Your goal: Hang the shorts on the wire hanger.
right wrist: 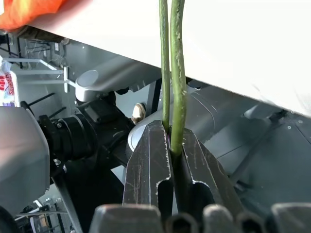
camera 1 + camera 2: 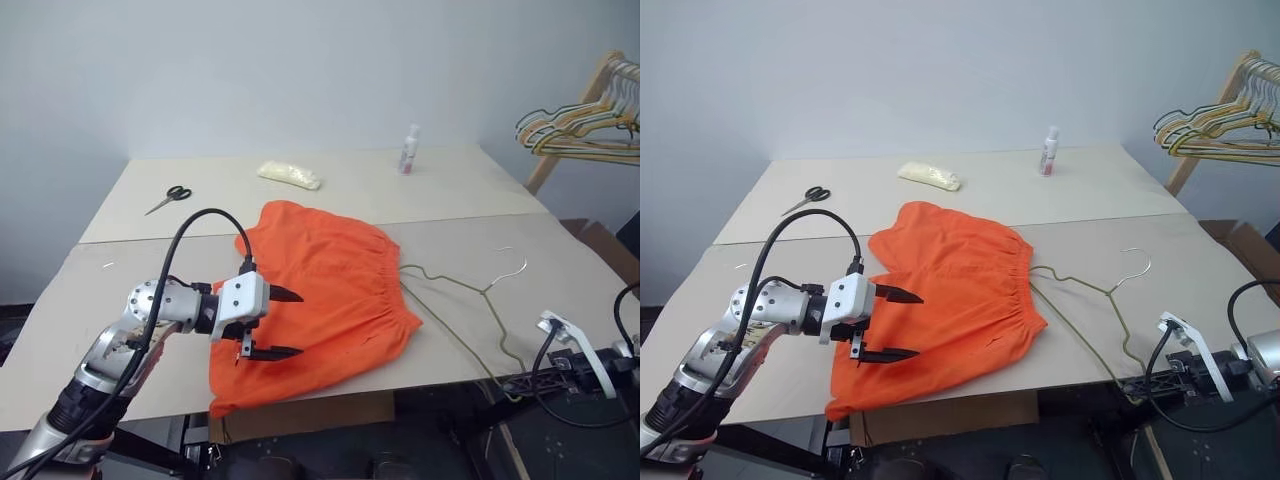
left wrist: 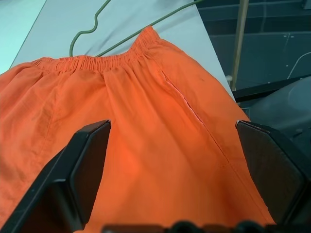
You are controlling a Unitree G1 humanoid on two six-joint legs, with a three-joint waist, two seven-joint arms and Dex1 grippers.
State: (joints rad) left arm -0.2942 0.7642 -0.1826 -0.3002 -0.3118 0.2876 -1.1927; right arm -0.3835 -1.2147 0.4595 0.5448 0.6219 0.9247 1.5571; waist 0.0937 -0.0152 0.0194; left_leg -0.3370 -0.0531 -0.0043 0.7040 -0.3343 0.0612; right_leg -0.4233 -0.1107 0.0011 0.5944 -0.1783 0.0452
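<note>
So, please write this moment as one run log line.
left pincer: open above shorts | right pincer: shut on wire hanger

Shorts (image 2: 325,290) on the table (image 2: 120,310), wire hanger (image 2: 470,300) just right, scissors (image 2: 168,198) far left behind.

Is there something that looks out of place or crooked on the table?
Yes. The shorts hang partly over the table's near edge, a bit rumpled. The hanger's corner also sticks out past that edge, where the right claw is shut on its wire.
</note>
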